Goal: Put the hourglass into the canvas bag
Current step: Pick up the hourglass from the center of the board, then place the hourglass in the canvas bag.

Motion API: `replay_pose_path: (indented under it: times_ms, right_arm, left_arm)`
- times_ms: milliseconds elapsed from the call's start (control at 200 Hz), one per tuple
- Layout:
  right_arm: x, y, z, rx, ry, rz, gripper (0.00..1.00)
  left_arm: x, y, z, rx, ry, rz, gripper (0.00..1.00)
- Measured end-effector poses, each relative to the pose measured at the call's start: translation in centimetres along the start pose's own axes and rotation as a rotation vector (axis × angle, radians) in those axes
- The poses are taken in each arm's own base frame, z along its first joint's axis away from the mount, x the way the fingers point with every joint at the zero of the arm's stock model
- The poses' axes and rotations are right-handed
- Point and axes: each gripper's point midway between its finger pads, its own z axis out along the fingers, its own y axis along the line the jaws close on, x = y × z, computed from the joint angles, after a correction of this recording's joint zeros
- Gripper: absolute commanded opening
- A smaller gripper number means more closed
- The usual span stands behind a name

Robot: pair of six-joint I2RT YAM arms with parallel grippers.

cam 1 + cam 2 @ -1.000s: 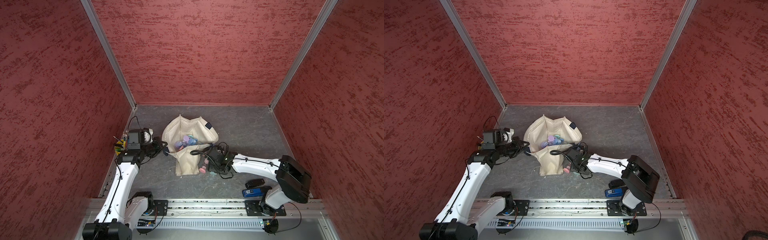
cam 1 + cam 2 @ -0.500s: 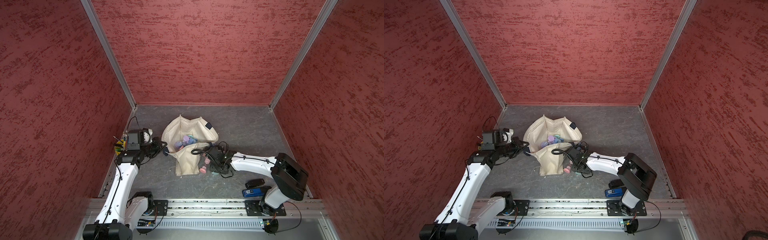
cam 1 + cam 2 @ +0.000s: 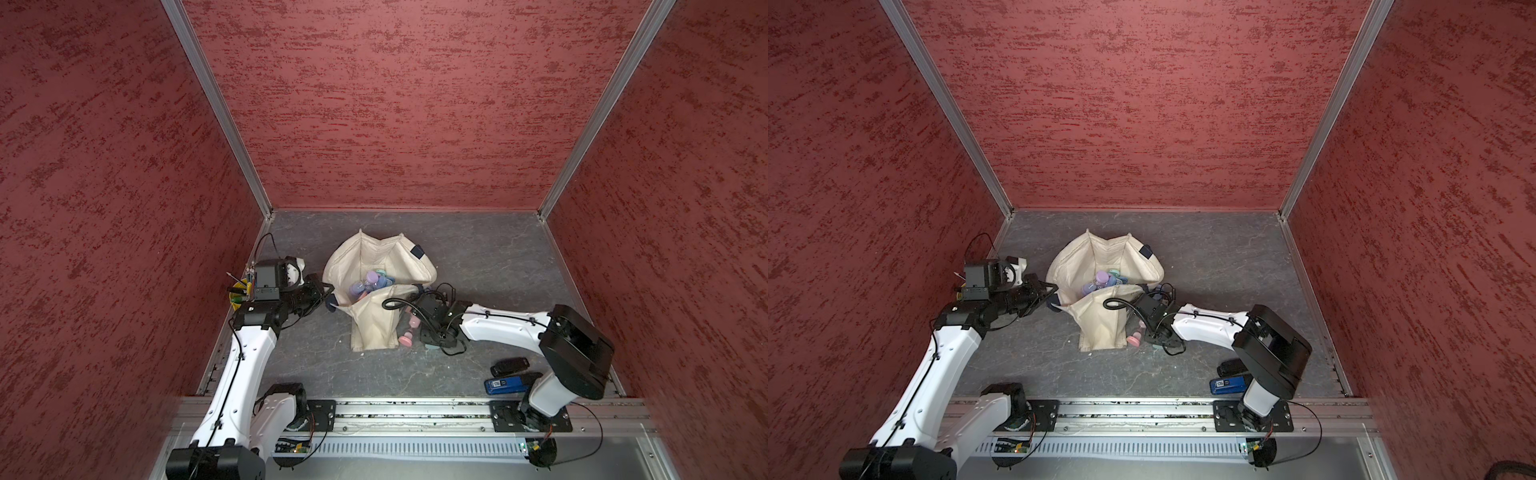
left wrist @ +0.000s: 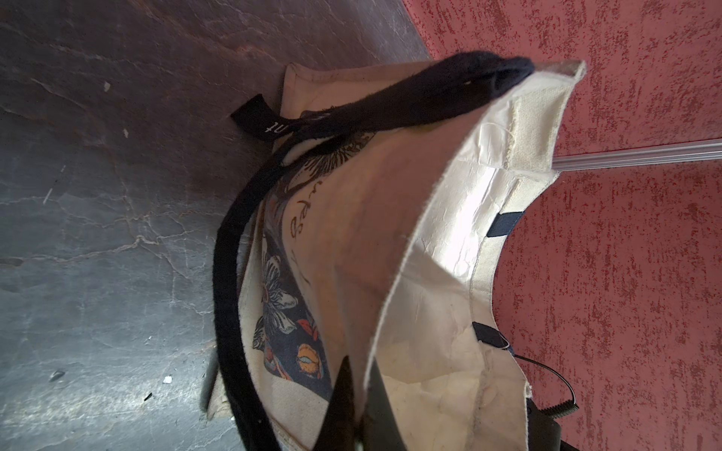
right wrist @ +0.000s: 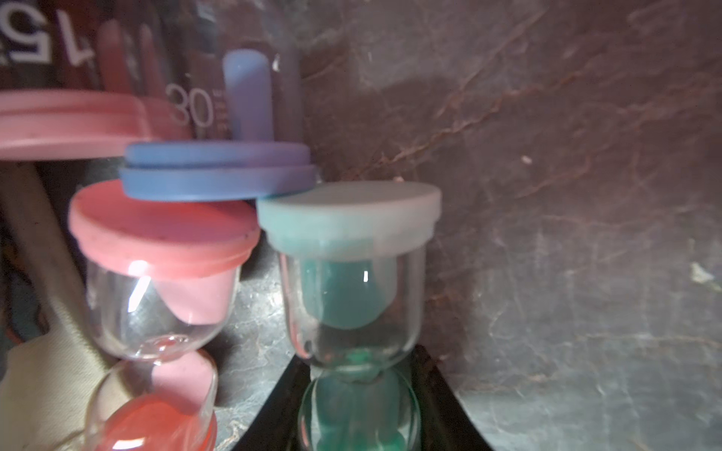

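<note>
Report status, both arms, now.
Left fingers shut on canvas bag rim. Right fingers shut on teal hourglass waist. Pink hourglass and blue hourglass crowd alongside.

Pair of white-linked arms, both based at the near edge of the tabletop. The left arm (image 3: 245, 353), toward the left corner: raised, reaching along the left edge, wrist turned to the middle. The left gripper (image 4: 361, 375): jaws pinched together on the rim of the canvas bag (image 4: 429, 234). The right arm (image 3: 498, 328), toward the right corner: elbow folded, forearm low, stretched to the middle. The right gripper (image 5: 359, 363): black fingers (image 5: 433, 394) down at the tabletop, closed against the waist of the teal hourglass (image 5: 351, 296).
</note>
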Motion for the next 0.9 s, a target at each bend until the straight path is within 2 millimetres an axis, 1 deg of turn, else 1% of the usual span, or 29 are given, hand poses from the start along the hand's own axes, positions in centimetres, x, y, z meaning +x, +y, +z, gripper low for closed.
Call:
replay_pose_path:
  times_ms: [75,170,351,411,491,546,641,706,781,902]
  right_arm:
    - [-0.3,-0.4,-0.7,0.006,-0.015,0.005,0.20]
    - [-1.3,-0.8,-2.5,-0.008,-0.063,0.022,0.18]
    - [-3.9,-0.8,-8.1,-0.107,-0.202,0.063,0.15]
    - [-4.6,-0.7,-9.9,-0.132,-0.243,0.072,0.14]
    - [-5.6,-0.4,-12.0,-0.162,-0.292,0.085,0.14]
    - [-6.3,-0.1,-13.5,-0.186,-0.324,0.093,0.14]
    - [-7.6,0.7,-15.9,-0.227,-0.376,0.103,0.13]
    - [-8.3,1.2,-17.1,-0.244,-0.405,0.103,0.13]
    - [-8.9,1.8,-18.1,-0.261,-0.427,0.100,0.13]
    - [-9.7,2.4,-19.2,-0.273,-0.455,0.091,0.13]
  left_arm:
    - [0.0,0.0,0.0,-0.001,0.000,-0.001,0.00]
    - [0.0,0.0,0.0,-0.001,0.001,-0.001,0.00]
    - [0.0,0.0,0.0,-0.001,0.001,-0.002,0.00]
    - [0.0,0.0,0.0,0.000,0.001,-0.002,0.09]
    - [0.0,0.0,0.0,0.002,0.003,-0.007,0.23]
    - [0.1,-0.1,0.0,0.004,0.004,-0.004,0.29]
    - [0.1,-0.1,0.0,0.008,0.007,-0.014,0.34]
    - [0.3,-0.3,0.0,0.011,0.008,-0.014,0.38]
    - [0.6,-0.6,-0.2,0.017,0.010,-0.006,0.43]
    - [1.3,-1.2,-0.7,0.026,0.011,0.013,0.43]
